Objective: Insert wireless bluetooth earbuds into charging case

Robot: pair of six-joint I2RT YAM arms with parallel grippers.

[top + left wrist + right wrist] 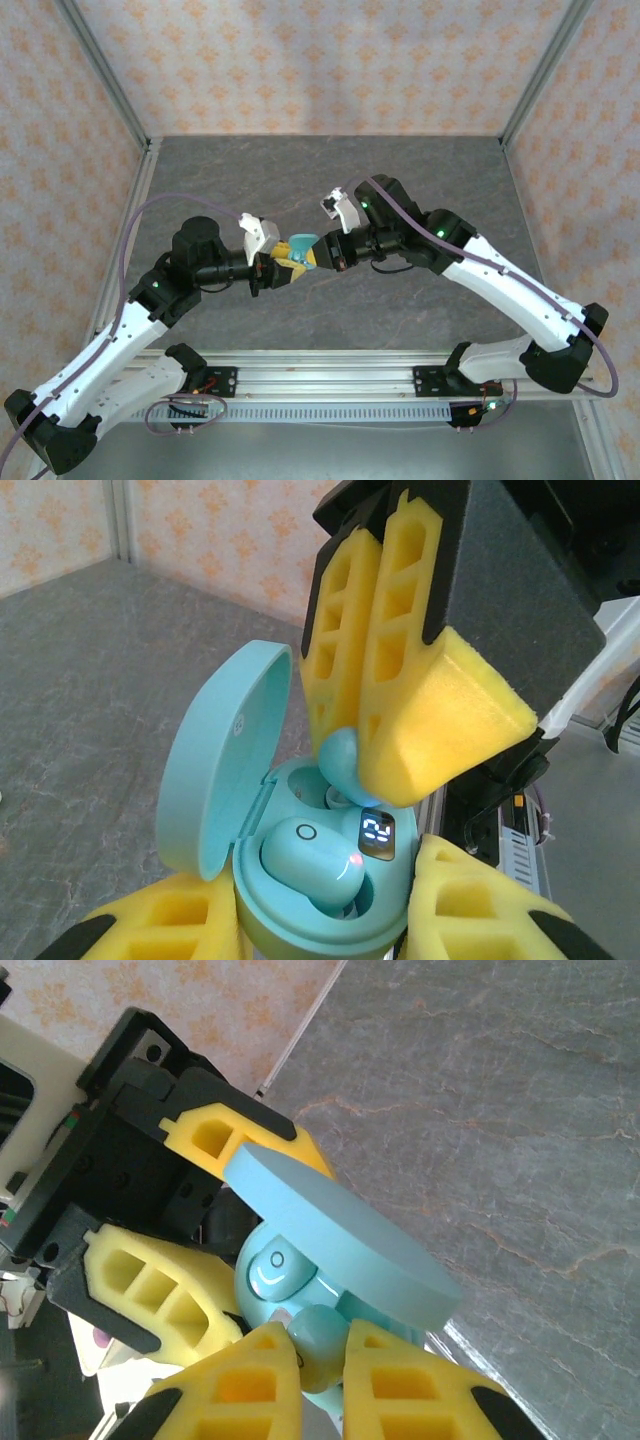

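While the left gripper (322, 930) clamps the smooth, rounded teal charging case (215, 770), lid hinged open, the right gripper (320, 1348) pinches a glossy teal earbud (338, 758) in ribbed yellow foam pads (440, 715), rounded end pointing into the socket beside the seated earbud (310, 852).

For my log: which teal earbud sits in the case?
The red-lit earbud, lying in the case; the other earbud is pinched by the right claw.

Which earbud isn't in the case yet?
Where the two arms meet, the left arm's jaws hold an open teal case. The teal earbud outside it is pinched in the right arm's yellow jaws above; its twin sits seated, glowing red.
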